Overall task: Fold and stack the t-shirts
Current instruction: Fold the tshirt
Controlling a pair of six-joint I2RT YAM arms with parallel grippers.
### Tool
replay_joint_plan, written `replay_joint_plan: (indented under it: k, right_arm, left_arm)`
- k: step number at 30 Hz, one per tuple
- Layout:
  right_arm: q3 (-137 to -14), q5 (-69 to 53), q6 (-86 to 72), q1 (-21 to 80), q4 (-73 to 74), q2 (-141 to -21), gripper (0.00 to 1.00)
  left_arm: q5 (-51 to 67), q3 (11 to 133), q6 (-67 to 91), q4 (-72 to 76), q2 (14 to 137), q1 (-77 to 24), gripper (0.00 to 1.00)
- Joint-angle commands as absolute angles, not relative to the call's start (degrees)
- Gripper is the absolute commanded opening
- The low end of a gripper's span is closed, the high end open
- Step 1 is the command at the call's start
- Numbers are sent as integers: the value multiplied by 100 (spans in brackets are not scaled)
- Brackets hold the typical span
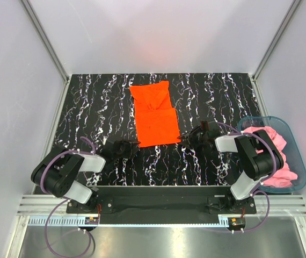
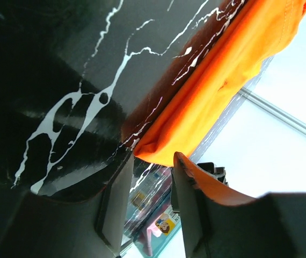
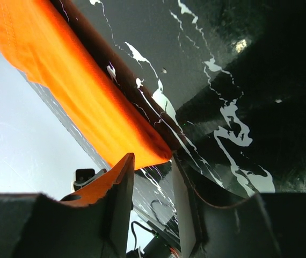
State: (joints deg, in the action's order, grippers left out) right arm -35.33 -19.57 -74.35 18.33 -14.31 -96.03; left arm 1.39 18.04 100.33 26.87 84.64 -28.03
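- Orange shirt (image 1: 154, 115) lies part-folded on the desk (image 1: 88, 107), long axis running near to far; pink shirt (image 1: 282, 161) heaps in the bin (image 1: 301, 164).
- Soft, light, limp cloth: best taken at the near corners.
- Left jaws and right jaws stand part spread at those corners, pinching nothing yet.

We cannot read any words, numbers or signs here. We see a small yellow and orange sticker (image 2: 164, 223) in the left wrist view, but it is too blurry to read.
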Motion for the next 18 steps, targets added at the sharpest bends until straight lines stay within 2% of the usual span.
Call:
replay_joint_plan:
  k: [1,5,9,10,18]
  right_arm:
    - [-3603,-1494,-7400,1881,-1266,-9738,41]
    - [-3665,-1512,-7409,1881,-1266,-9879,39]
    - [-3709,-1495,-7295,1881,-1161,-9800,39]
    - [-3692,-1485,-7286,1881,-1151,-9791,39]
    - [-3744,-1433,-7269,1872,-1116,-9756,39]
  left_arm:
    - [-176,1696,10028,2135,8675,-2812,42]
    - [-45,1713,10003,2268,8780,-2812,39]
    - [-78,1846,9853,1680,8640,-2926,52]
    - [-105,1837,9835,1574,8614,-2953,53]
    - [-132,1854,10037,1513,8710,-3023,48]
